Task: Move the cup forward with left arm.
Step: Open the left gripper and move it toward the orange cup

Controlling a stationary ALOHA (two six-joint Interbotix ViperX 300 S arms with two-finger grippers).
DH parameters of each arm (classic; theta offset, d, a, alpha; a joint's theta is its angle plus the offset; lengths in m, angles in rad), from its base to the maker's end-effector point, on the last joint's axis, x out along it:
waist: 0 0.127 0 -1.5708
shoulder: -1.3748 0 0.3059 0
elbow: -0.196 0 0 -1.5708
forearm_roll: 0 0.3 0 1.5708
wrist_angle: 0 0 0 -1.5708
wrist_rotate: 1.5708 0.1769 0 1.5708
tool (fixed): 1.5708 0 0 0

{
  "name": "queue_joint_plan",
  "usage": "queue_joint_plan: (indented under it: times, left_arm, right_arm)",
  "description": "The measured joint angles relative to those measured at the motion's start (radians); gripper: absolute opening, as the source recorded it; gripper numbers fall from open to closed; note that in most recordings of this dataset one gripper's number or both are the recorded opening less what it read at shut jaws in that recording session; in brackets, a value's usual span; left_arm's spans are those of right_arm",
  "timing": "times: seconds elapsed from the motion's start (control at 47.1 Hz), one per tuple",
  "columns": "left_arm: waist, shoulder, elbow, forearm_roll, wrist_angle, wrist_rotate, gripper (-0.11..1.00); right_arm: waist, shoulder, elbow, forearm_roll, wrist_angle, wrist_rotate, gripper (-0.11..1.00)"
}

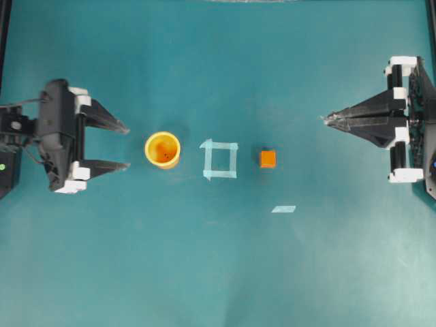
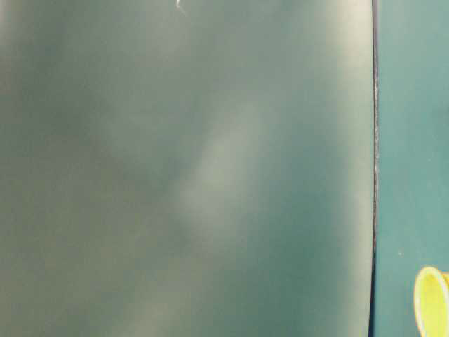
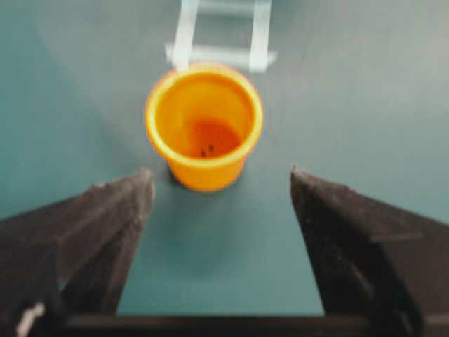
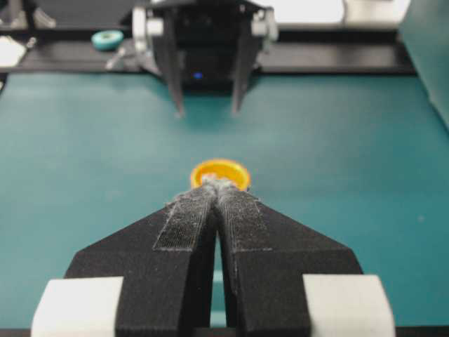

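Two fingers of your left claw (image 1: 128,146) stand spread wide, just left of the yellow-orange cup (image 1: 163,150) and not touching it, so it can slip between them. The cup sits upright on the desk (image 1: 218,272), beside the tape square (image 1: 220,159). Your right claw (image 1: 325,119) is pressed together, well clear.

Teal tabletop (image 1: 218,272), pale tape square (image 1: 220,159) outlined near its middle, small orange cube (image 1: 268,159) just beside it, loose tape strip (image 1: 283,209) nearby
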Motion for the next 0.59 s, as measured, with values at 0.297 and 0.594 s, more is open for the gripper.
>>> queue_joint_plan:
  times: [0.297,0.594]
  left_arm:
    - [0.0,0.109,-0.012,-0.002,-0.003,0.0,0.79]
    - [-0.002,0.225,-0.044,-0.002,-0.031,0.0,0.79]
  right_arm:
    - [0.0,0.0,-0.002,0.002,0.002,0.0,0.0]
    - [0.0,-0.003,-0.002,0.002,0.003,0.0,0.0]
